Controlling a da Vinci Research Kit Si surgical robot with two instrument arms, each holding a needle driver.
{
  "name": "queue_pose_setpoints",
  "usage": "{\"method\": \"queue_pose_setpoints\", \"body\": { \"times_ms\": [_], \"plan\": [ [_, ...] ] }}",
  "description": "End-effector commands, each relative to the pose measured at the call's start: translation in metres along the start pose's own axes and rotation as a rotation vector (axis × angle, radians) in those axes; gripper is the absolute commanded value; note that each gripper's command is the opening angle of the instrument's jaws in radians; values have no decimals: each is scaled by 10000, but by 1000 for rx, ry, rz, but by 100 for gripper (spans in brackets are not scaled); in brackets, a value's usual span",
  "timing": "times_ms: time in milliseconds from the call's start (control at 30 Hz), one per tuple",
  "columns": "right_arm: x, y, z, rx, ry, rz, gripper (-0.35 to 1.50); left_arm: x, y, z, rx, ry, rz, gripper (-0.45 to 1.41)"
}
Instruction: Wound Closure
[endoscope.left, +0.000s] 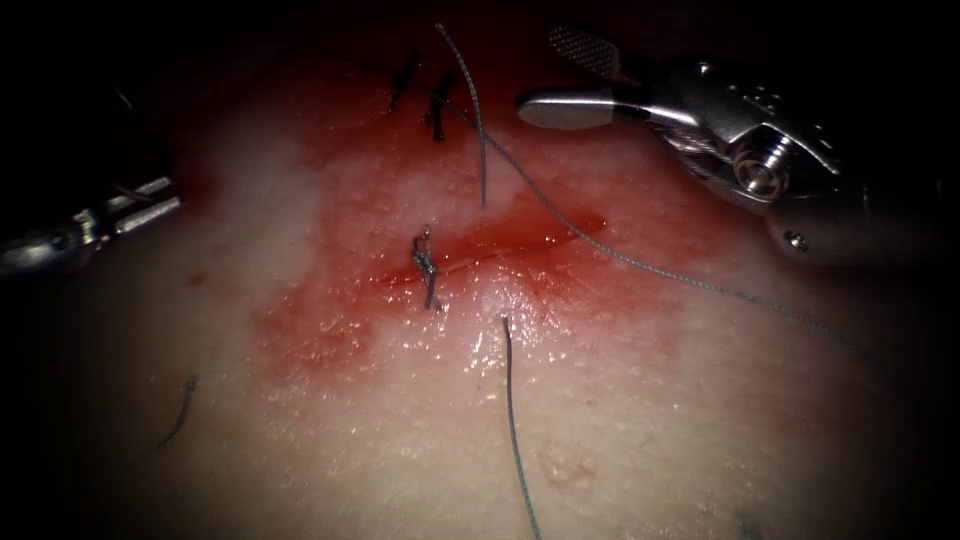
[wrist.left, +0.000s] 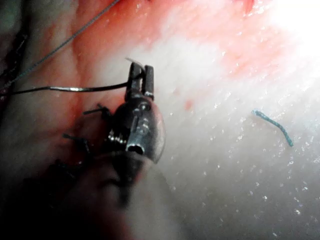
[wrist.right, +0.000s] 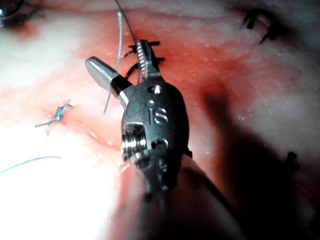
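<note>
Endoscope view, glistening tissue (endoscope.left: 620, 420), knotted braided thread (endoscope.left: 427, 268)

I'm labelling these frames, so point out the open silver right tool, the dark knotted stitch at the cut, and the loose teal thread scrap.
open silver right tool (endoscope.left: 575, 78), endoscope view, between its jaw tips
dark knotted stitch (endoscope.left: 426, 265), endoscope view, knot's middle
loose teal thread scrap (wrist.left: 273, 127), left wrist view, mid-strand

Right hand (endoscope.left: 560, 75) enters from the upper right, wrist bent, jaws spread wide in a V, nothing between them. Left hand (endoscope.left: 150, 205) sits about midway up the left edge, shaft nearly level, jaws closed together, pointing right.
</note>
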Motion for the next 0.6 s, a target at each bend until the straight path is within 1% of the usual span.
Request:
{"method": "queue_pose_setpoints", "body": {
  "times_ms": [33,67,100,167,233,367,567,600],
  "plan": [
    [-17,-5,-3,6,-59,-17,128,-7,2,11,-1,-5,-1,-45],
    [-17,-5,-3,6,-59,-17,128,-7,2,11,-1,-5,-1,-45],
    [-29,-8,-10,-32,-124,10,116,-15,5,18,-1,-13,-14,-45],
    [-36,-7,-12,-69,-149,31,106,-20,8,23,-8,-16,-24,-45],
    [-42,-3,-9,-121,-176,89,83,-22,10,29,-7,-18,-31,-45],
    [-43,-3,1,-165,-206,100,81,-20,9,32,-5,-21,-43,-45],
    [-54,-5,14,-187,-245,113,74,-17,10,34,-1,-25,-51,-45],
    [-56,-4,15,-192,-253,110,74,-17,10,34,-1,-26,-52,-40]
  ]
}}
